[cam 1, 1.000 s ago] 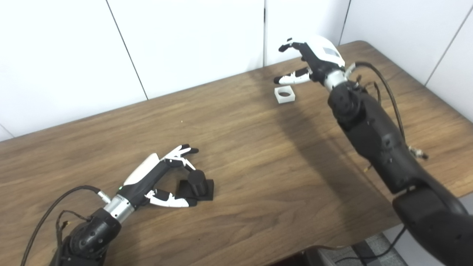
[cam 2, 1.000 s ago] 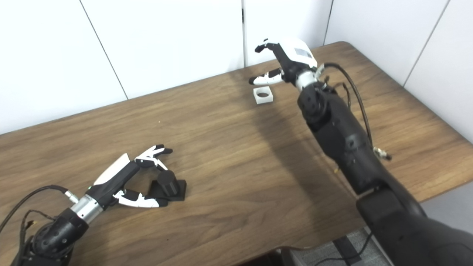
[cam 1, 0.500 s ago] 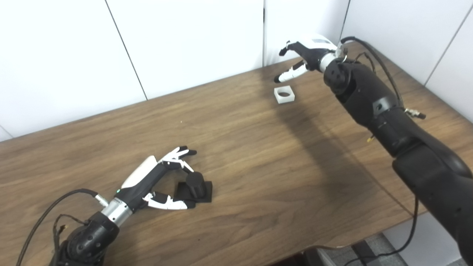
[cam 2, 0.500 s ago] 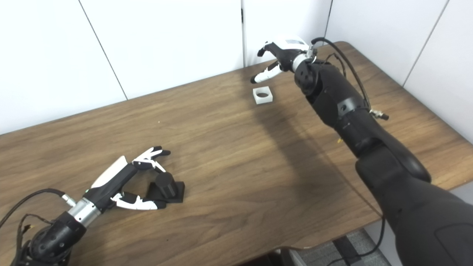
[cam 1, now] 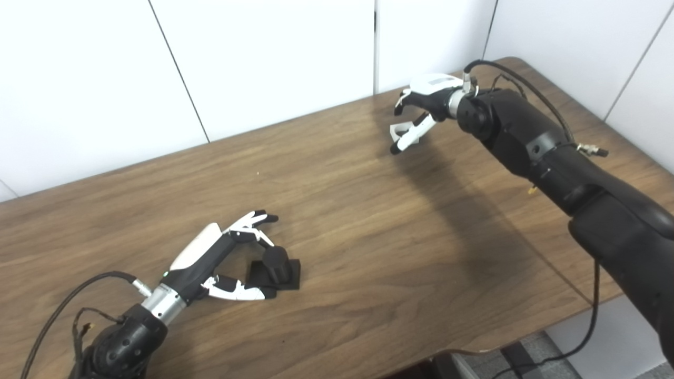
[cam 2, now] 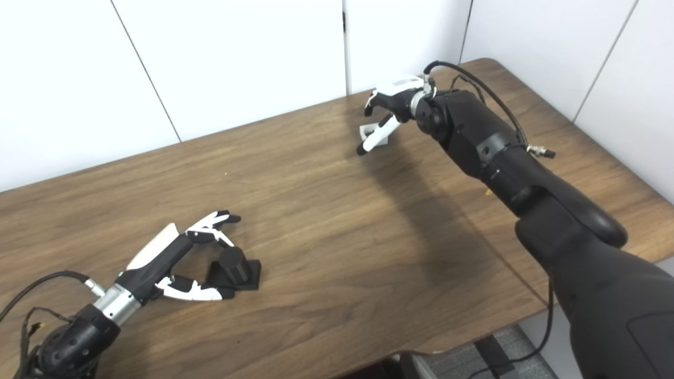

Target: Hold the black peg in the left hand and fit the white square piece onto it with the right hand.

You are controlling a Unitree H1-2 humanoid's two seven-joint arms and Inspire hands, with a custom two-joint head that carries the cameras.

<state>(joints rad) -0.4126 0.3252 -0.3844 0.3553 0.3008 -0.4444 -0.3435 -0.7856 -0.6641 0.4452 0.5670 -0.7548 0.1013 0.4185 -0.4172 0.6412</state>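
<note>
Right robot hand (cam 1: pixel 421 108) has dropped over, seemingly touching, white square piece (cam 1: pixel 398 130).

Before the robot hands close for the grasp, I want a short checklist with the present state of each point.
1. Black peg upright on its base: ok.
2. Left robot hand open around the peg: ok.
3. Peg gripped already: not ok.
4. Right robot hand over the white square piece: ok.
5. Piece gripped: cannot tell, fingers hide it.
6. Table between the two bare: ok.
</note>
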